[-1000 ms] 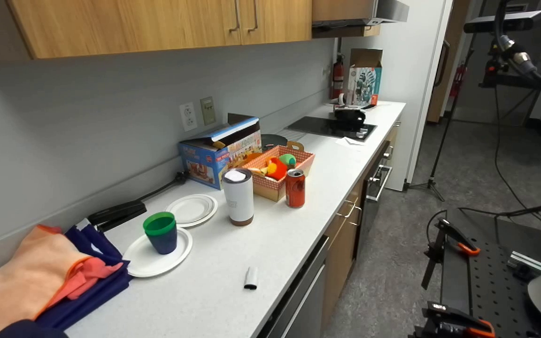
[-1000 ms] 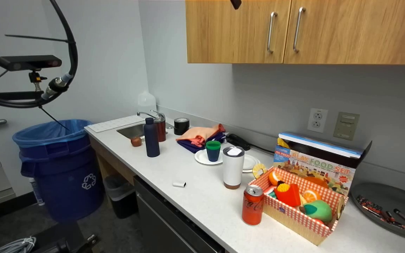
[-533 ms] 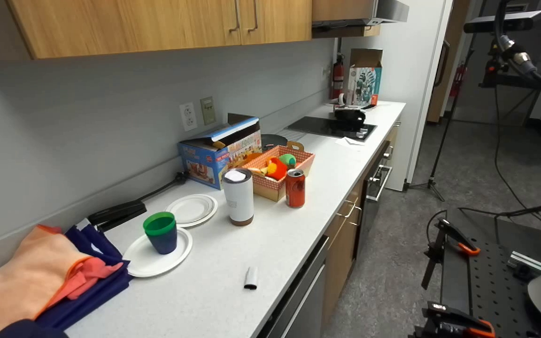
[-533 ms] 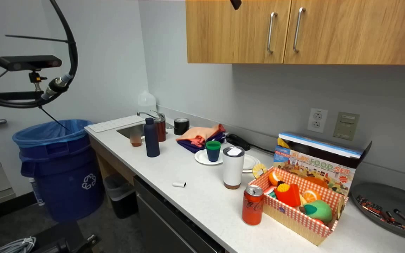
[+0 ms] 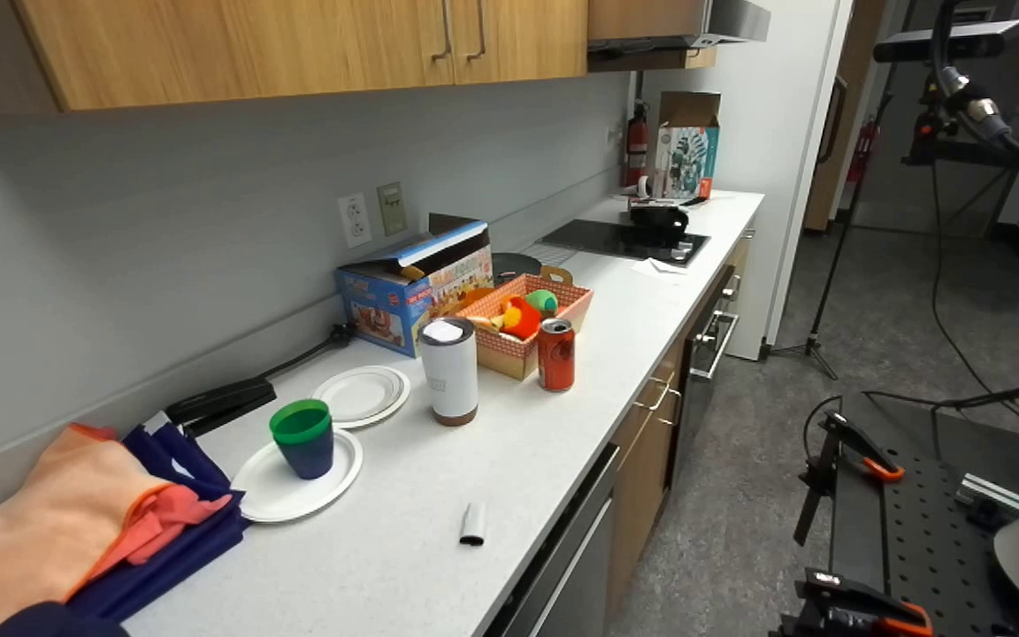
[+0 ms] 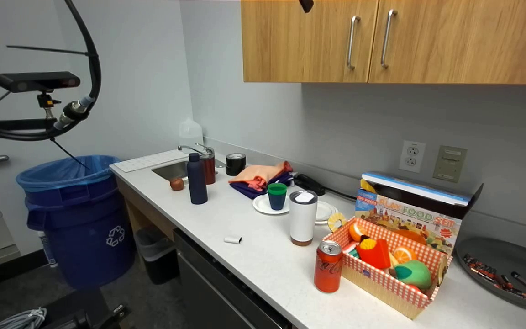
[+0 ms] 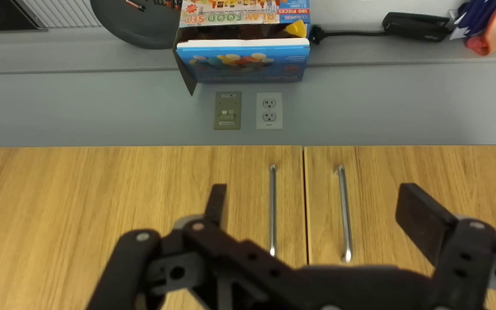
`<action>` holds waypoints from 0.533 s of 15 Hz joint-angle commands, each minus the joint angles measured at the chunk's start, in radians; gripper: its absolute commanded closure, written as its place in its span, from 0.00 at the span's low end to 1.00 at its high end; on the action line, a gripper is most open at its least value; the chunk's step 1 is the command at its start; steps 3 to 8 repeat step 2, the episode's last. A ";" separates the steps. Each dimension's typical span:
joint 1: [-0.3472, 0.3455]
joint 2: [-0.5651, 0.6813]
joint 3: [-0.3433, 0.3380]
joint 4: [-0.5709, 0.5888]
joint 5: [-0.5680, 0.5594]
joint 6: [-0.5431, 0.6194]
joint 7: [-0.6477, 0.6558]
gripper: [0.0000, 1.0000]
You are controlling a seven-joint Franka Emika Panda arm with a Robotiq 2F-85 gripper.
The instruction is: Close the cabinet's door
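A wall cabinet [image 5: 271,49] in pale wood hangs above a long white surface [image 6: 263,246]. The cabinet's two doors [image 6: 466,43] look closed: they lie level, side by side, a thin dark seam between them, with upright metal handles [image 7: 272,211], one on each, close to the seam. The black gripper [image 7: 314,206] is in front of the cabinet in the wrist view, where the scene appears upside down. Its jaws are spread wide, and both handles show between them; whether it touches the doors cannot be told.

Just below the cabinet, the wall [image 6: 336,119] carries a white outlet [image 7: 269,110] and a beige wall plate [image 7: 227,110]. On the surface beneath the cabinet are an open cardboard box [image 6: 411,212] lettered "Play Food Set", a red-checked basket [image 6: 381,290] of toy food [image 6: 375,253], an upright red can [image 6: 328,269] and an upright white tumbler [image 6: 302,221]. Toward one end of the cabinet lie white plates [image 5: 288,502], one bearing a green-and-navy cup [image 5: 303,442], and a folded orange and navy cloth [image 5: 76,522]. Past that end of the cabinet are a sink [image 6: 167,171], an upright navy bottle [image 6: 197,178] and a blue bin [image 6: 80,237]. Beyond the cabinet's opposite end are a metal range hood [image 5: 737,19] and, lower, a black cooktop [image 5: 585,235].
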 commanded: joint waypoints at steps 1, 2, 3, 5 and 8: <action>0.003 0.001 -0.003 0.003 -0.003 -0.004 0.003 0.00; 0.003 0.001 -0.003 0.003 -0.003 -0.004 0.003 0.00; 0.003 0.001 -0.003 0.003 -0.003 -0.004 0.003 0.00; 0.003 0.001 -0.003 0.003 -0.003 -0.004 0.003 0.00; 0.003 0.001 -0.003 0.003 -0.003 -0.004 0.003 0.00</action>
